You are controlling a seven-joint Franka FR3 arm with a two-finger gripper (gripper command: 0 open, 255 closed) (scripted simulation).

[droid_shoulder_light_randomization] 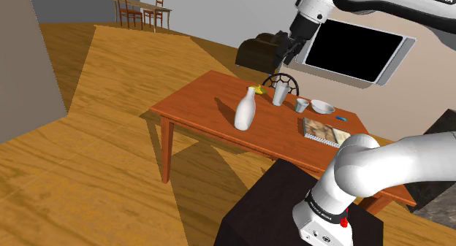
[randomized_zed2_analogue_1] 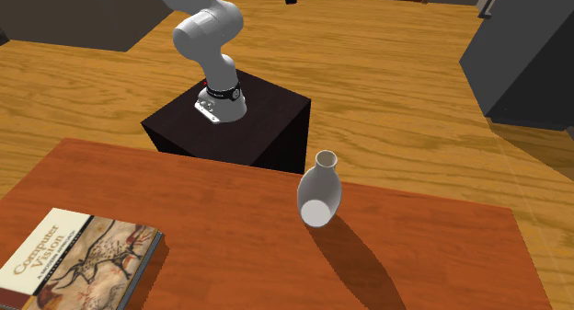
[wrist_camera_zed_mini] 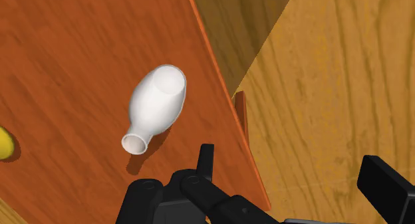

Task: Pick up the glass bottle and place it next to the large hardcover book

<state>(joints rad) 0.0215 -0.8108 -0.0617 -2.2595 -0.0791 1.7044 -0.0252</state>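
Note:
A white bottle with a narrow neck stands upright on the reddish-brown wooden table, near the end at the shoulder view's left. The wrist view shows the bottle from above, close to the table's edge. A hardcover book with a picture cover lies flat further along the table; in the second exterior view the book is well left of the bottle. My gripper hangs high above the table, open, with nothing between its fingers.
A glass cup, a mug, a bowl and a small yellow object stand along the table's far side. A round-backed chair and a dark sofa are behind. The black stand sits close to the table.

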